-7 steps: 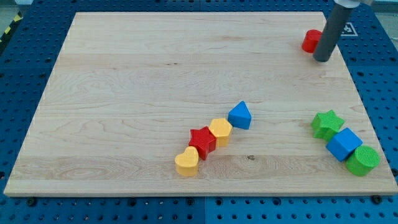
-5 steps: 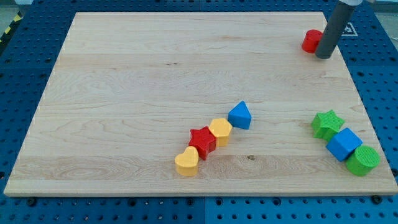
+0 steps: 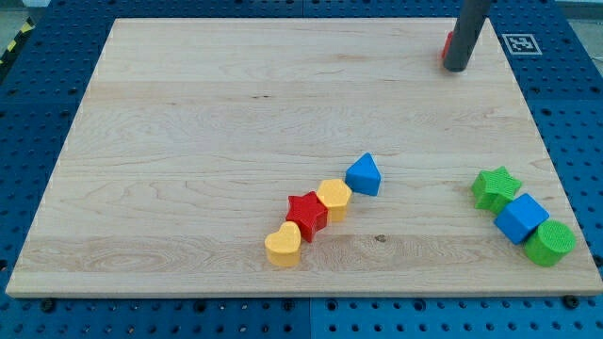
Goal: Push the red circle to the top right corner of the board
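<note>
The red circle (image 3: 448, 45) sits near the board's top right corner, almost wholly hidden behind my rod; only a thin red sliver shows on the rod's left side. My tip (image 3: 457, 68) rests on the board just below and right of that sliver, against the block.
A diagonal row lies at lower centre: a yellow heart (image 3: 283, 246), a red star (image 3: 306, 214), a yellow hexagon (image 3: 334, 198) and a blue triangular block (image 3: 364, 175). At the lower right are a green star (image 3: 496, 186), a blue cube (image 3: 521, 217) and a green cylinder (image 3: 549, 243). A fiducial marker (image 3: 522, 42) lies off the board's top right.
My rod has moved left and up the view. The red circle has shifted left and up with it, and shows less than before.
</note>
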